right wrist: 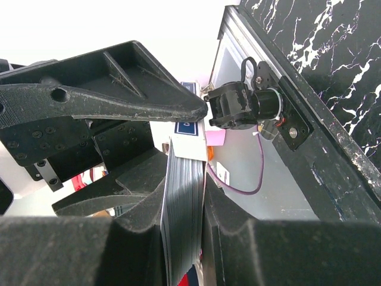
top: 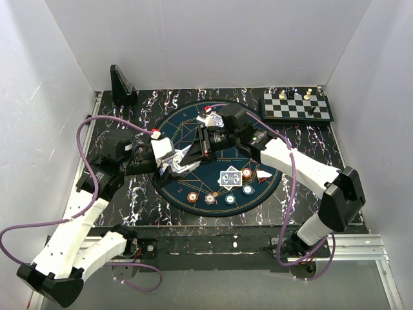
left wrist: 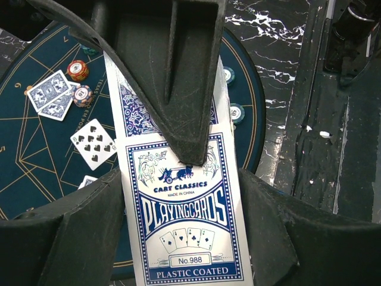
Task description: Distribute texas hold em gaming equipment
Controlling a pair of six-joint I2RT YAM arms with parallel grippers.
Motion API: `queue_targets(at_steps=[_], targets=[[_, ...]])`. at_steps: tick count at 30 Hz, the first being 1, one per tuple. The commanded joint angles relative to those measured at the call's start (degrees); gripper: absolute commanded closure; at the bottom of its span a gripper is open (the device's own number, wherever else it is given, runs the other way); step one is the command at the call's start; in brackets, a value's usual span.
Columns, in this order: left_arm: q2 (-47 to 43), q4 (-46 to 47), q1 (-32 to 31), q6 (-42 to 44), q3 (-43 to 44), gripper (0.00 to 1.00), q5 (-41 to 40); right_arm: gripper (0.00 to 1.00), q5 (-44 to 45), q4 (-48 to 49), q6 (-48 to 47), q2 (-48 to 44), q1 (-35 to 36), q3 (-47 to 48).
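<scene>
Left tool (left wrist: 178,179) is pinching the card box (left wrist: 186,238) over the blue mat (top: 187,123) mid-counter (top: 310,142), right tool (right wrist: 184,179) is clamping the card stack (right wrist: 181,226) at the box's end, chips (top: 192,197) and loose cards (top: 231,176) are lying on the mat's near side.

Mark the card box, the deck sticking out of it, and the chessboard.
card box (left wrist: 184,220), left wrist view, on its printed front.
deck (left wrist: 132,116), left wrist view, on its patterned top card.
chessboard (top: 293,110), top external view, on its squares.

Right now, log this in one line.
left gripper: shut on pack | right gripper: shut on pack | mat: cards, chips out
</scene>
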Motion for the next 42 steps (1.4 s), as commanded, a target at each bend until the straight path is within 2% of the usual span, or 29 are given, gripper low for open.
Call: queue_targets(at_steps=[1,2,4,8,14,20,24,31,42], targets=[[-0.5,-0.8,-0.9,1.1,2.0,0.55,1.0,0.68,0.2,1.0,0.6,-0.2,0.5,3.6],[-0.6,-0.9,-0.9,1.1,1.9,0.58,1.0,0.59,0.1,0.6,0.2,-0.3,0.5,3.5],[-0.9,-1.0,-0.9,1.0,1.9,0.64,1.0,0.48,0.6,-1.2,-0.7,-0.9,0.4,3.5],[-1.3,-1.5,-0.9,0.7,2.0,0.69,0.9,0.39,1.2,-3.9,-2.9,-3.0,-1.4,2.0],[-1.9,-1.5,-0.9,0.2,1.7,0.78,1.0,0.41,1.1,-5.2,-3.9,-4.5,-3.4,0.0],[-1.9,-1.5,-0.8,0.2,1.8,0.8,1.0,0.52,0.8,-4.6,-3.6,-4.6,-3.7,-0.9],[-1.6,-1.5,-0.9,0.1,2.2,0.8,0.9,0.52,0.2,-5.7,-4.2,-3.4,-3.6,0.1],[-1.4,-2.2,-0.9,0.3,2.8,0.83,0.3,0.53,2.2,-15.2,-10.7,-4.9,-5.3,1.4],[-1.3,-2.2,-0.9,0.0,2.7,0.85,0.7,0.53,2.2,-17.8,-12.2,-7.9,-7.6,0.7]])
